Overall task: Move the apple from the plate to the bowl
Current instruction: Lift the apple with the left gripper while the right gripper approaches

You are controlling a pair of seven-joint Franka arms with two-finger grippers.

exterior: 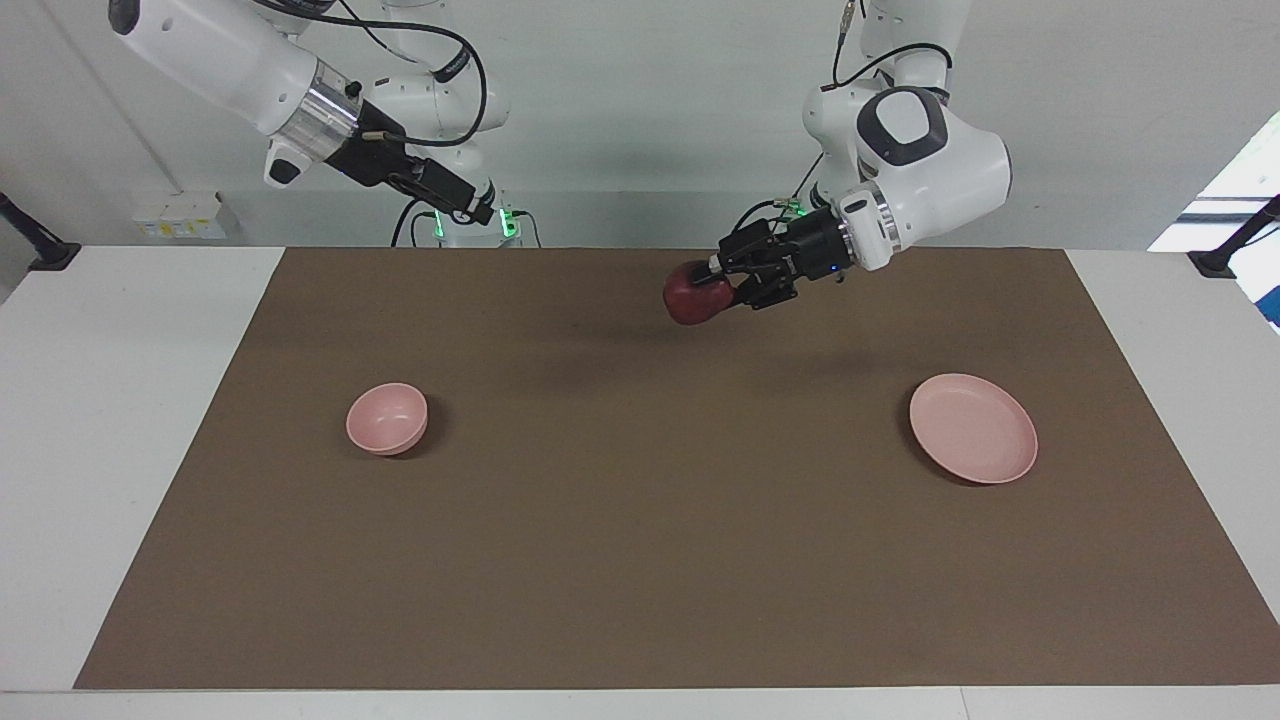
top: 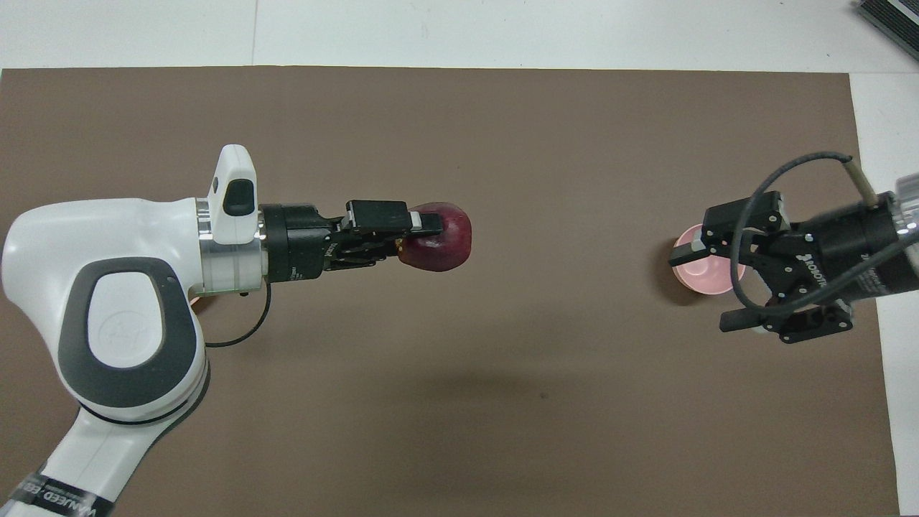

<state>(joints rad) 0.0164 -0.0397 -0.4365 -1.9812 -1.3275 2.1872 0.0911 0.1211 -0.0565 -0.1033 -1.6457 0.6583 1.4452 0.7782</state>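
My left gripper [exterior: 718, 283] is shut on the dark red apple [exterior: 688, 300] and holds it in the air over the middle of the brown mat, between plate and bowl. The apple also shows in the overhead view [top: 449, 243], held by the left gripper [top: 429, 231]. The flat pale pink plate [exterior: 973, 428] lies empty toward the left arm's end; in the overhead view my left arm hides nearly all of it. The small deep pink bowl [exterior: 387, 418] stands empty toward the right arm's end. My right gripper [exterior: 478, 208] is raised and open; from above, the right gripper [top: 709, 286] partly covers the bowl [top: 695, 276].
A brown mat [exterior: 640, 560] covers most of the white table [exterior: 120, 400]. Small black clamps [exterior: 45, 255] stand at both ends of the table near the robots. A dark object [top: 890, 21] lies at the table's corner farthest from the robots.
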